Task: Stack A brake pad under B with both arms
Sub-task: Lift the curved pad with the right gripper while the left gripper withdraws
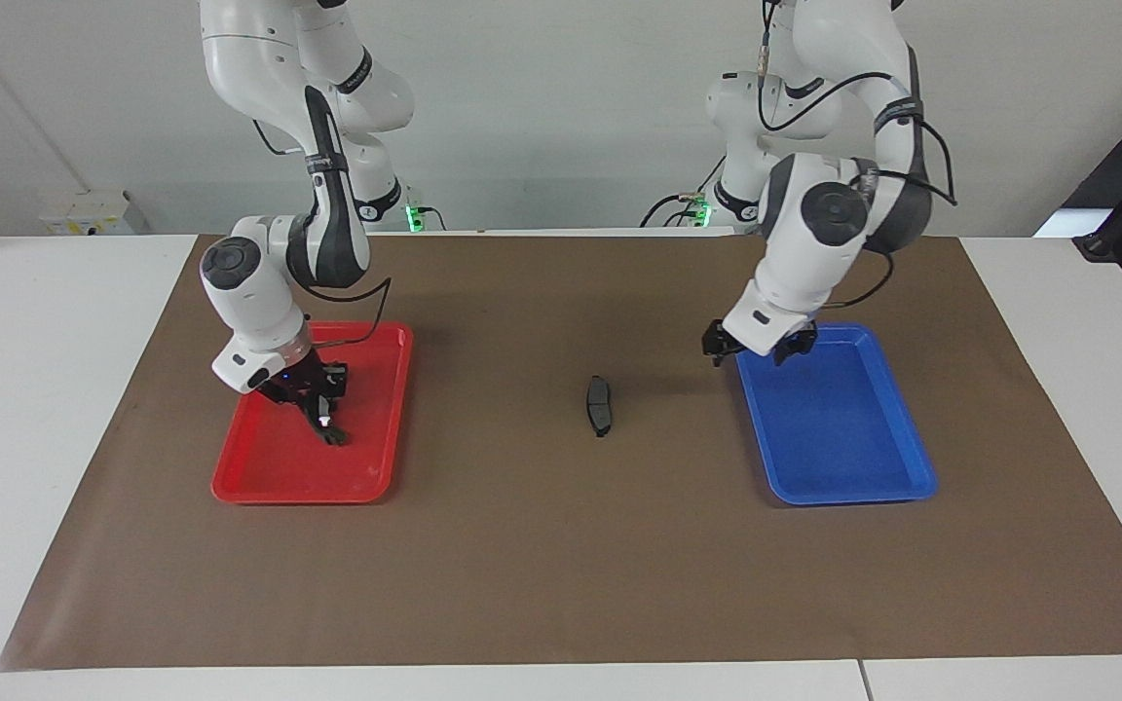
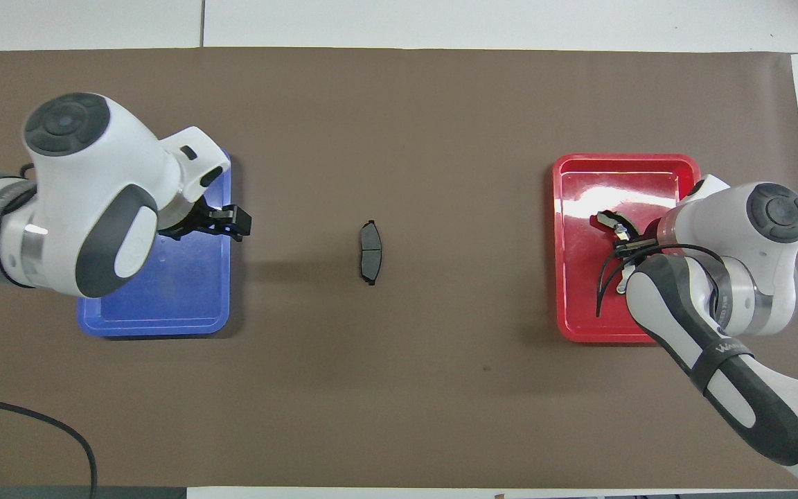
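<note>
The left gripper [image 1: 754, 352] hangs over the edge of the blue tray [image 1: 839, 458] that faces the middle of the table. In the overhead view it [image 2: 229, 222] juts out past the tray's rim [image 2: 156, 322] above the brown mat [image 2: 399, 388]. Its black fingers are spread apart with nothing between them.

The right gripper [image 1: 319, 409] is down inside the red tray [image 1: 288, 482], at the end of the table where the right arm stands. It is closing on B [image 1: 327, 426], the longer curved black pad, whose free end points down onto the tray floor. From above, B [image 2: 608, 220] shows as a dark curved piece with a pale shiny patch, just past the gripper [image 2: 624, 239] and over the bare red floor of the tray [image 2: 579, 305]. Whether the pad's tip touches the floor or hangs just above it cannot be told.

The A brake pad [image 1: 599, 404] lies flat on the mat in the middle of the table, between the two trays and well apart from both. It [image 2: 370, 252] is short and dark grey, with a thin groove across its middle, and its long side runs toward and away from the robots. Neither gripper is near it.
</note>
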`<state>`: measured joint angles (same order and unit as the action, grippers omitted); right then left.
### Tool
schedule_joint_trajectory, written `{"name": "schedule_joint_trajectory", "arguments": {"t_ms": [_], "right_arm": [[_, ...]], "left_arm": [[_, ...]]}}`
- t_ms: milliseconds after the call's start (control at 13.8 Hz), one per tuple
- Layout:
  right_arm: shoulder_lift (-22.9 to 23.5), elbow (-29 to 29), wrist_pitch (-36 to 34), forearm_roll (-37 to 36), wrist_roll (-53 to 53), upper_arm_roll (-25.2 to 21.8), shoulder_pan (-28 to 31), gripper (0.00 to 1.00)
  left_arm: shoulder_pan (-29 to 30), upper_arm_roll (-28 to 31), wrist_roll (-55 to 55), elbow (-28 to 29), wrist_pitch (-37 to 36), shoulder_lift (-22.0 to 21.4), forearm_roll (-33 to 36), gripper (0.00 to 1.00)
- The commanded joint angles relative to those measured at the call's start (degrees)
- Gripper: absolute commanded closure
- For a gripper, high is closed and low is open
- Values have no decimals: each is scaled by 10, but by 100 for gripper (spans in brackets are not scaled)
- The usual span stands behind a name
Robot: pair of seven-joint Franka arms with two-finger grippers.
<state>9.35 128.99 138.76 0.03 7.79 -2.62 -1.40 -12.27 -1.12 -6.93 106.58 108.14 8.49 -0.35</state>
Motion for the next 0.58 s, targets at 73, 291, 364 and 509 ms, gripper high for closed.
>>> {"name": "schedule_joint_trajectory", "arguments": {"t_ms": [73,291,364,509], "right_arm": [[-7,-26,-43,14,19,4,1,100],[-11,-92,-124,14,11,4,-19,100],[-12,-110,-143,14,-3,4,-27,100],[-7,-163,-190,14,-63,5,-59,100]], "left_arm": [[74,-4,75,-10,-34,-21,-5,0],[81,-4,82,-41,-94,-47,0,0],[81,-3,82,-51,-112,-55,0,0],[82,4,83,-76,-150,-70,2,0]]}}
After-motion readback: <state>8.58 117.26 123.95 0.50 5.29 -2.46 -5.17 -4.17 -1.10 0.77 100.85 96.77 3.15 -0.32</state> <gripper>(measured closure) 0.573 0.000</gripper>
